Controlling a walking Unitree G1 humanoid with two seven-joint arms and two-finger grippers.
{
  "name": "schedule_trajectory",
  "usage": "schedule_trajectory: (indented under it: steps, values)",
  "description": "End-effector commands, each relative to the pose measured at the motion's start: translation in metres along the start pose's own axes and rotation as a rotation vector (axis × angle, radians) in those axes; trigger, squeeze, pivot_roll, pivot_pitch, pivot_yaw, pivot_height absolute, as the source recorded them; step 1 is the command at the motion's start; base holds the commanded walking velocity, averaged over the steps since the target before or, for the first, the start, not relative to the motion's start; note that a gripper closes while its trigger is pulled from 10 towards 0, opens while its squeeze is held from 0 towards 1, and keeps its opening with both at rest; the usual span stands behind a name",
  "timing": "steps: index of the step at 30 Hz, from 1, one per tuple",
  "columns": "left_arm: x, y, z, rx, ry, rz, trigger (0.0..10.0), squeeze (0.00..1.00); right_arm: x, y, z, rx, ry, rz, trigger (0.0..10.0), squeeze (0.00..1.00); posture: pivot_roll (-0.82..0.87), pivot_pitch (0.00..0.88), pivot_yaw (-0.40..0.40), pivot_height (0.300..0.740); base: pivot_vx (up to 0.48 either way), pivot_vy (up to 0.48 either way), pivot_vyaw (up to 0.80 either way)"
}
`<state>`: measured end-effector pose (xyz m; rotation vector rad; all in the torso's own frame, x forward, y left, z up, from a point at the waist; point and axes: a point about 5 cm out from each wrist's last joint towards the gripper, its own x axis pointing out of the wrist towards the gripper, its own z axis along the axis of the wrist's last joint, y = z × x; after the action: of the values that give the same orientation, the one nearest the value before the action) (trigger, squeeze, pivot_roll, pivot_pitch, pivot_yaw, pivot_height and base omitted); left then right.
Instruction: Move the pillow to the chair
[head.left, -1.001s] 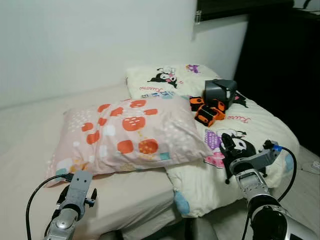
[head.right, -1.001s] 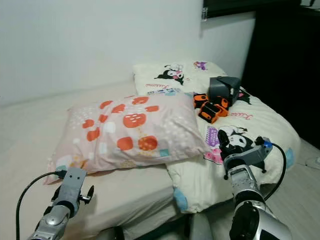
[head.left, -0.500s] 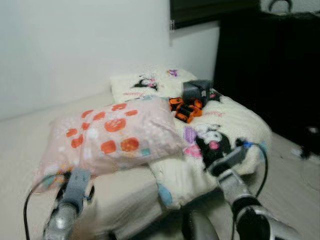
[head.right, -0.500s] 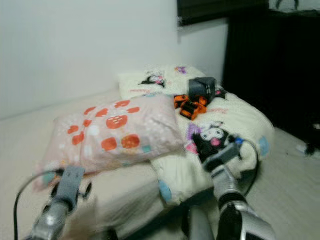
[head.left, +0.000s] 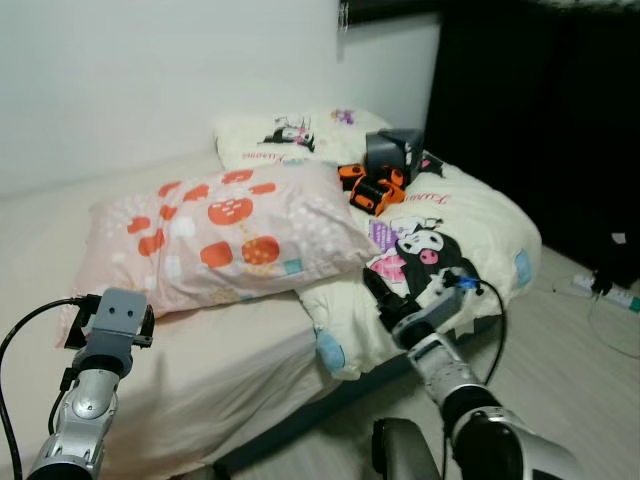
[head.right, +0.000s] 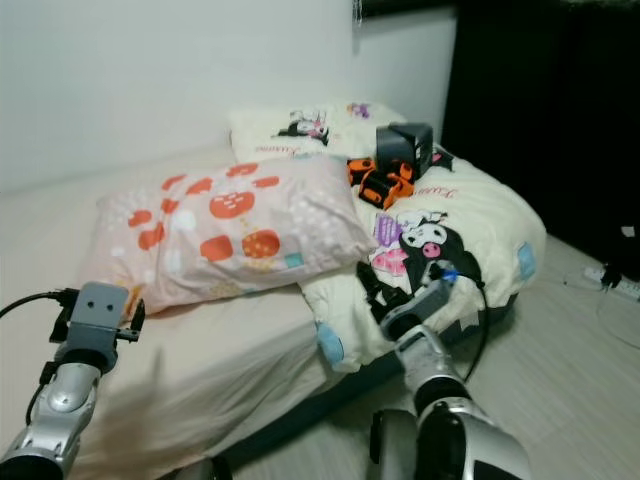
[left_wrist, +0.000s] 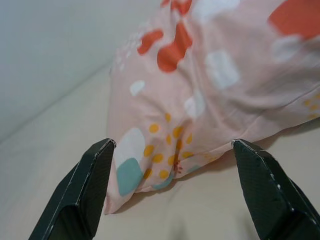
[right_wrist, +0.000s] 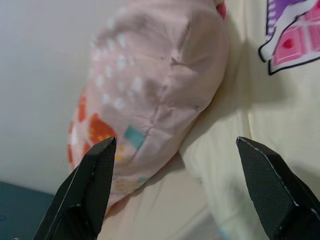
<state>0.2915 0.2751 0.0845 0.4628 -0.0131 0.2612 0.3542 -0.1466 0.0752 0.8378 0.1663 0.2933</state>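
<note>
The pink pillow (head.left: 220, 240) is lying on the bed (head.left: 200, 360). The left pincer (left_wrist: 172, 187) is held wide open near the pillow's corner. The right pincer (right_wrist: 180, 185) is also held wide open beside the pillow's other end, over a cartoon blanket (head.left: 450, 220).

The room is evenly and softly lit; sharp focus is lost in places, while soft shadows are cast under the pillow (head.left: 225, 235).

Left gripper (left_wrist: 172, 192) raised, fingers spread; right gripper's fingers likewise.
</note>
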Motion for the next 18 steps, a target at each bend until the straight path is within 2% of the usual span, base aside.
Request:
schedule_trajectory:
  steps: [1, 4, 8, 15, 18]
  values:
    - [0.0, -0.002, 0.001, 0.003, 0.0, -0.004, 10.0, 0.0, 0.001, 0.001, 0.001, -0.011, 0.003, 0.003, 10.0, 0.0, -0.08, 0.071, 0.049, 0.506, 0.0, 0.0, 0.0]
    - [-0.001, -0.007, 0.003, -0.008, 0.0, -0.013, 10.0, 0.0, 0.001, 0.001, 0.006, -0.018, -0.011, 0.013, 10.0, 0.0, -0.08, 0.074, 0.053, 0.506, 0.0, 0.0, 0.0]
    - [-0.002, -0.005, 0.009, -0.013, -0.01, -0.012, 10.0, 0.0, 0.003, 0.003, 0.013, -0.034, -0.024, 0.025, 10.0, 0.0, -0.08, 0.078, 0.058, 0.506, 0.0, 0.0, 0.0]
    - [-0.003, 0.011, 0.02, 0.013, -0.054, 0.012, 10.0, 0.0, 0.014, 0.023, 0.011, -0.073, -0.008, 0.112, 10.0, 0.0, -0.04, 0.124, 0.081, 0.506, 0.0, 0.0, 0.0]
    - [-0.009, 0.022, 0.027, 0.041, -0.081, 0.015, 10.0, 0.0, 0.021, 0.034, 0.015, -0.064, -0.018, 0.155, 10.0, 0.0, -0.01, 0.171, 0.095, 0.506, 0.0, 0.0, 0.0]
